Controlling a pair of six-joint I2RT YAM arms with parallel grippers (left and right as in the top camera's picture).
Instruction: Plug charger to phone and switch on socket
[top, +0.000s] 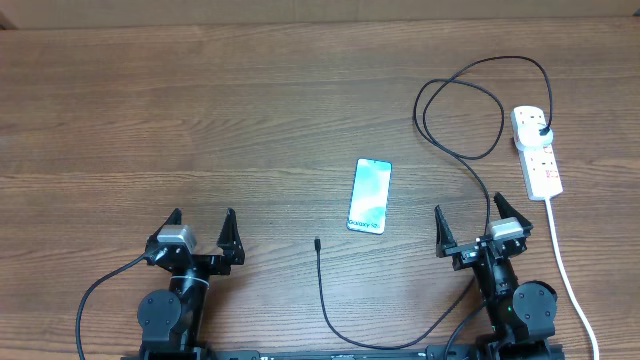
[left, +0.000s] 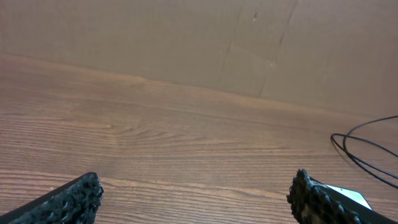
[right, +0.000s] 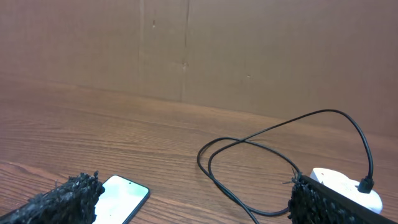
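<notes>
Wooden bench (top: 150, 100) carries every task item untouched, so work stands at the first step: left jaws and right jaws are both spread wide and hold nothing, the charger (top: 320, 275) lies with its plug tip (top: 317, 242) loose near the phone (top: 368, 196), and its black plug (top: 541, 131) already sits in the socket (top: 537, 152) on the right. Next move, by judgement, calls for a fine pinch just behind that tip, aligned to the phone's near end. Only the overhead view shows the tip; the right wrist view shows phone, cable loop and socket.
</notes>
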